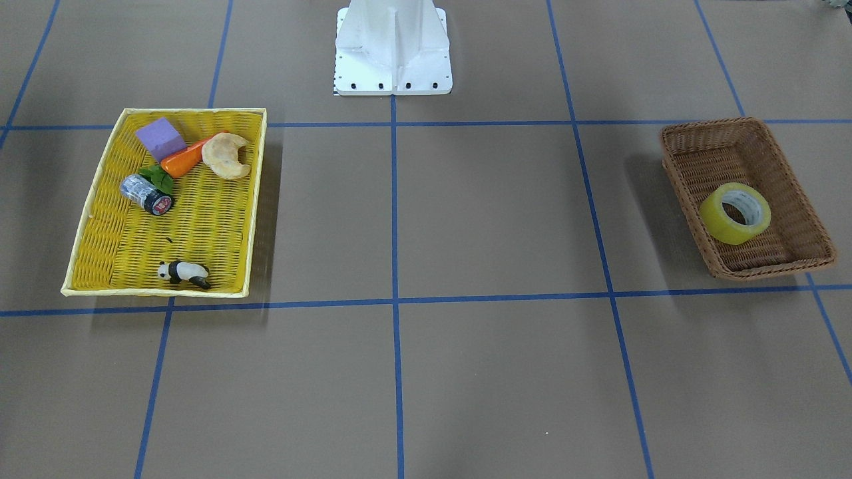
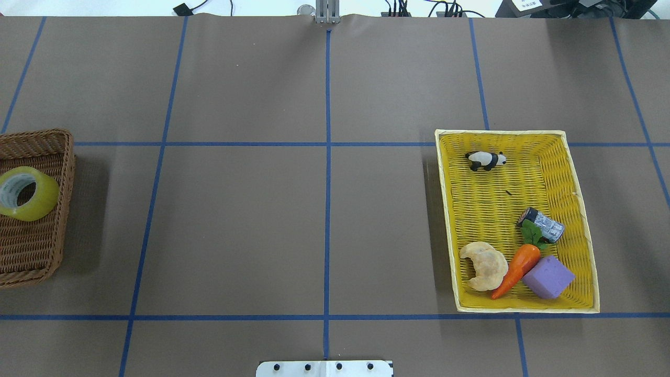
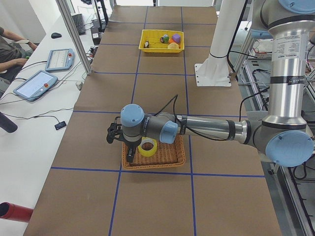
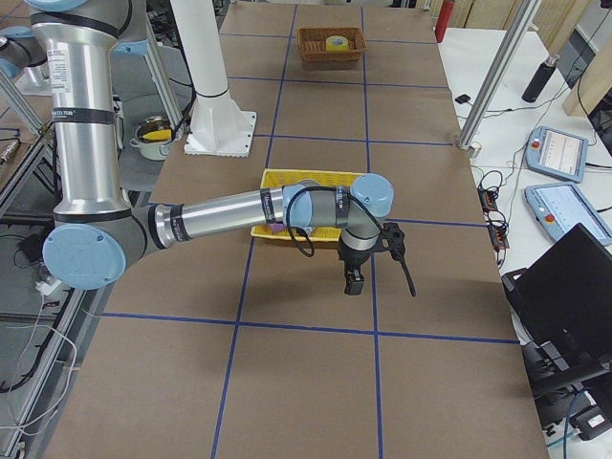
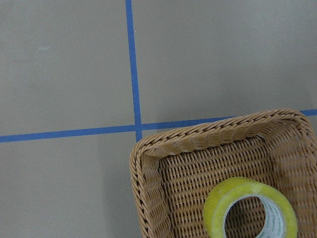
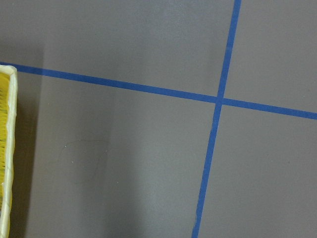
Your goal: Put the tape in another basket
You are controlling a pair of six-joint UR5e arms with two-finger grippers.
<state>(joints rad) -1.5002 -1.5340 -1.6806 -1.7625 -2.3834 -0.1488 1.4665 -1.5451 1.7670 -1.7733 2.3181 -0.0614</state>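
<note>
Brown woven wicker basket (image 2: 31,246): it is sitting at the far left of the table. Its raised sloping sides are keeping its load from rolling out.
Wide roll of translucent yellow packing tape (image 2: 44,203): it is lying inside this brown basket, tilted a little on the woven floor. Its pale core is facing upward, so I judge one wall of the ring is offering itself for a pinch from above.
Left gripper (image 3: 130,155): it is hanging well above the basket's edge, just beside the tape, probably because this arm is serving the left side. It is showing only in a side view, so I cannot tell if its fingers are apart or together.
Brown paper-covered table (image 2: 235,225): its blue lines are dividing it into squares between the two containers.
Shallow bright yellow woven tray (image 2: 444,209): it is standing well apart, on the right, and is holding several small toys.
Right gripper (image 4: 354,282): it is pointing down over the table just beside the tray. Its fingers' state I cannot tell either.
Task state: the tape is resting in the brown basket, not in the tray. Start or end, the pictures are not telling.
</note>
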